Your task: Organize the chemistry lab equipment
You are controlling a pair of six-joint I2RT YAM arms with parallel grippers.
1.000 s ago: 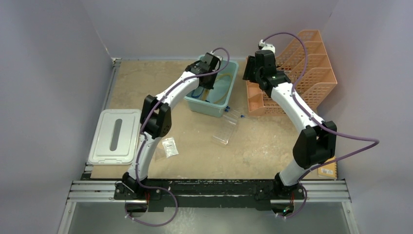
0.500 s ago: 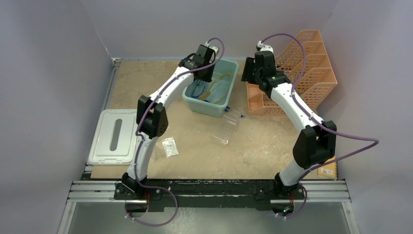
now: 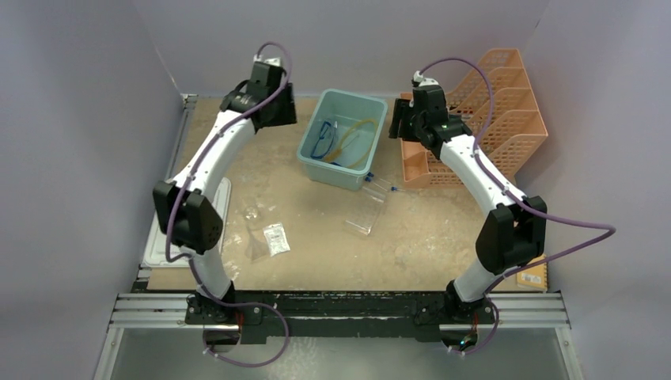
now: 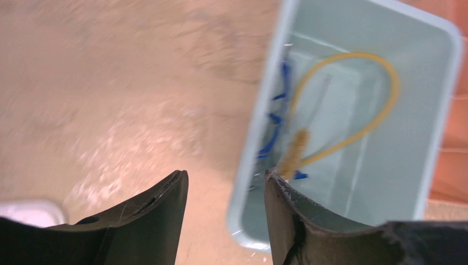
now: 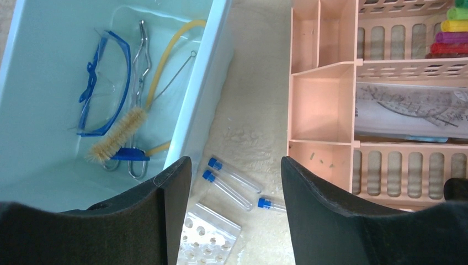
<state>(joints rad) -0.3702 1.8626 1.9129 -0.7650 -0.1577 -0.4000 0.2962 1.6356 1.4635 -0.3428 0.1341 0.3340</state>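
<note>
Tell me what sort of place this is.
Probably a walled robot test bench staged as a chemistry lab: goggles, tongs and a brush lie in a bin, capped tubes and a clear rack beside it.

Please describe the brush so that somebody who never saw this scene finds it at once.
Look in the pale teal bin far back on the table. Inside, beside the blue goggles, metal tongs and amber tube, lies the brush: a thin wire stem ending in a tan bristle head, the only bristled thing there.
</note>
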